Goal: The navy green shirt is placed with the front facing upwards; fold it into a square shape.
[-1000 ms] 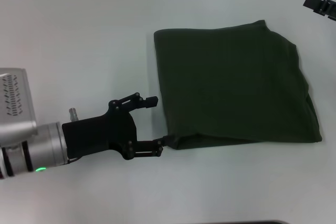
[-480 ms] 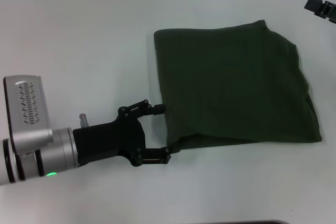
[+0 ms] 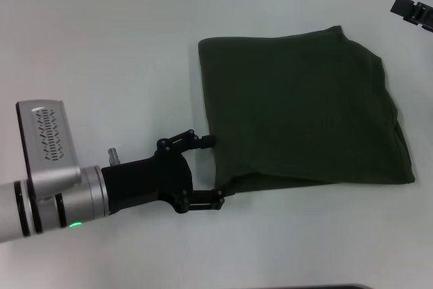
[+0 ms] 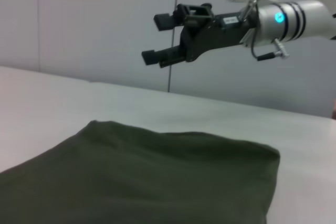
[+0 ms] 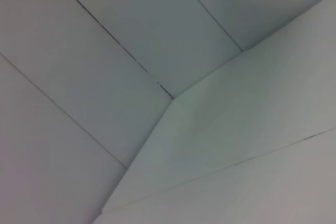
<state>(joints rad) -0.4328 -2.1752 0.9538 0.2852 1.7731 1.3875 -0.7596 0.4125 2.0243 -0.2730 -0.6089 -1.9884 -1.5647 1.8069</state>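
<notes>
**On the pale counter: folded shirt, left pincer at its corner**

Across the pale counter (image 3: 122, 45) lies the navy green shirt (image 3: 304, 109), folded into a rough square with only plain green cloth facing up. It sits right of centre in the head view, its near edge slanting and its right side slightly bulged.

From the lower left comes the left arm, silver with a black wrist, ending in the left pincer (image 3: 213, 167). Its jaws stand apart, spread wide along the shirt's near-left edge: one fingertip meets the left edge of the cloth, the other sits at the near-left corner, perhaps tucked just under the fold, though the dark cloth makes that hard to judge. No cloth is pinched between them.

Far off at the upper right edge, the right pincer (image 3: 413, 10) hangs above the counter, well apart from the shirt. The left wrist view shows it (image 4: 163, 38) raised over the far side of the shirt (image 4: 142, 177), jaws apart and holding nothing.
</notes>
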